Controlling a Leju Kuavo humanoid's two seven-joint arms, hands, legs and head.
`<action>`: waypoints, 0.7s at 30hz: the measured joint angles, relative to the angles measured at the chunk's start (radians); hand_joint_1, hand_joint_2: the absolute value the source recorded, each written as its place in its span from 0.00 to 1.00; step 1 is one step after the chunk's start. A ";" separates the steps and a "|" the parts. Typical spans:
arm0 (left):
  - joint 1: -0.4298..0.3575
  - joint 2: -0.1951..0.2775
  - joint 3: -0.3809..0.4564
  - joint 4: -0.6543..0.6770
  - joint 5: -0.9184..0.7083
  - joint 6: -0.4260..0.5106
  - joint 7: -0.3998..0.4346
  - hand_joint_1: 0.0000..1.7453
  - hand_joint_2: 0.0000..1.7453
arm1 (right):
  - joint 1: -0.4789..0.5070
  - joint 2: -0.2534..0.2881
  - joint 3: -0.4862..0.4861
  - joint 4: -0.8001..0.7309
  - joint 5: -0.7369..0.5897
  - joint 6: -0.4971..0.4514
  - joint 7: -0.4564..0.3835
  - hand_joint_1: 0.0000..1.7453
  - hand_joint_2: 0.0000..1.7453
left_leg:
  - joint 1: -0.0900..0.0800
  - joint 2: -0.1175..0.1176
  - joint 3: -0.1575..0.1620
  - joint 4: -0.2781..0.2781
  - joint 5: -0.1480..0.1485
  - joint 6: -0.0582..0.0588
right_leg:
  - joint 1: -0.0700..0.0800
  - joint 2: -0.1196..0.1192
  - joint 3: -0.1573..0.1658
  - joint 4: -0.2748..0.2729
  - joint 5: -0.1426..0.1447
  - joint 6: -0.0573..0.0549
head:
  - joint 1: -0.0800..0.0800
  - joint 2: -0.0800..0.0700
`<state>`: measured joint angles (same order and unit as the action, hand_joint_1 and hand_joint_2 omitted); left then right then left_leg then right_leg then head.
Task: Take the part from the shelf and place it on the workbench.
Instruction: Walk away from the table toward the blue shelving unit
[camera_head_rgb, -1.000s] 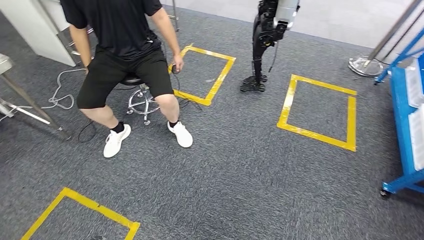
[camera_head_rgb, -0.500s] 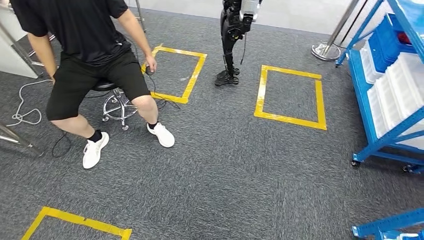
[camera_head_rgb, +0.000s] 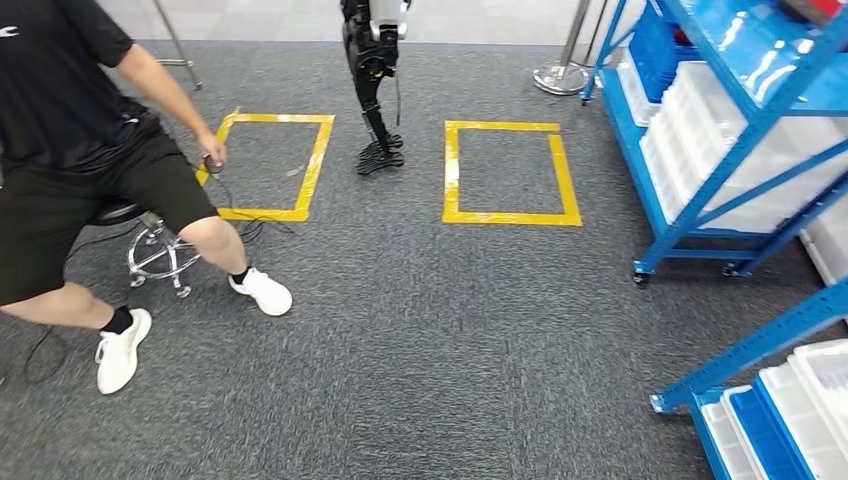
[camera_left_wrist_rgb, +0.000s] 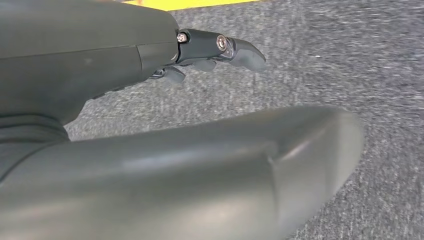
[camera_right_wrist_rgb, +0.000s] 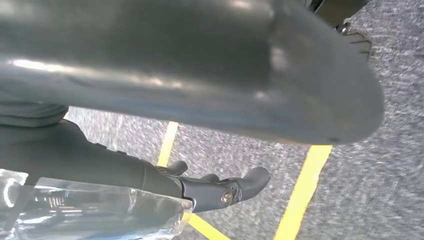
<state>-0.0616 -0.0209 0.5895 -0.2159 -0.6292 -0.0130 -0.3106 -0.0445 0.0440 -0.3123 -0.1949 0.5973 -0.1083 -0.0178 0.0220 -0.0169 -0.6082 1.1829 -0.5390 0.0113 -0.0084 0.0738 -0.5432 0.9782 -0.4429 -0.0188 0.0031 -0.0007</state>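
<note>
A blue shelf rack (camera_head_rgb: 716, 172) stands at the right, loaded with white translucent bins (camera_head_rgb: 722, 118) and blue bins (camera_head_rgb: 650, 40). I cannot tell which item on it is the part. My left hand (camera_left_wrist_rgb: 125, 60) hangs over the grey carpet with thumb and fingers (camera_left_wrist_rgb: 235, 50) apart and nothing between them. My right hand (camera_right_wrist_rgb: 150, 175) also hangs over the carpet, bare floor showing between its thumb and fingers (camera_right_wrist_rgb: 245, 182). A clear plastic thing (camera_right_wrist_rgb: 90, 212) lies beside those fingers, on their outer side; what it is I cannot tell.
A second blue rack (camera_head_rgb: 745, 355) with bins juts in at the lower right, close to me. A person (camera_head_rgb: 80, 150) sits on a stool (camera_head_rgb: 150, 245) at the left. Another robot's legs (camera_head_rgb: 375, 100) stand between two yellow tape squares (camera_head_rgb: 510, 216) (camera_head_rgb: 305, 170). A stanchion base (camera_head_rgb: 560, 76) sits behind.
The whole picture has slid left, so the camera has turned right. The blue racks have come far into view and the seated person has shifted to the left edge.
</note>
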 joint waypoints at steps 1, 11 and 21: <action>-0.001 0.000 0.002 0.000 0.003 0.003 0.000 0.00 0.00 | -0.001 0.001 -0.002 0.000 0.001 0.000 0.001 0.00 0.00 | 0.000 -0.021 0.031 -0.067 0.031 0.006 | 0.003 0.013 0.000 0.002 0.000 0.001 | 0.000 0.000; -0.013 -0.004 0.010 0.000 0.007 0.019 -0.004 0.00 0.00 | -0.005 0.005 -0.007 0.000 0.007 -0.004 0.004 0.00 0.00 | -0.011 0.036 0.074 -0.211 0.097 0.049 | -0.004 -0.058 -0.144 0.226 -0.097 0.024 | 0.012 0.000; -0.016 -0.007 0.031 0.000 0.012 0.035 -0.014 0.00 0.00 | -0.005 0.006 -0.010 0.000 0.019 -0.006 0.004 0.00 0.00 | -0.012 0.152 0.080 -0.199 0.083 -0.004 | -0.022 -0.126 -0.003 -0.007 -0.012 0.041 | 0.006 0.000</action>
<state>-0.0778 -0.0281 0.6201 -0.2159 -0.6174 0.0218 -0.3250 -0.0497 0.0500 -0.3223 -0.1949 0.6161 -0.1141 -0.0143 0.0098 0.1352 -0.5286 0.9843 -0.4559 0.0078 -0.0303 -0.0524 -0.5465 0.9711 -0.4552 0.0222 0.0095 -0.0007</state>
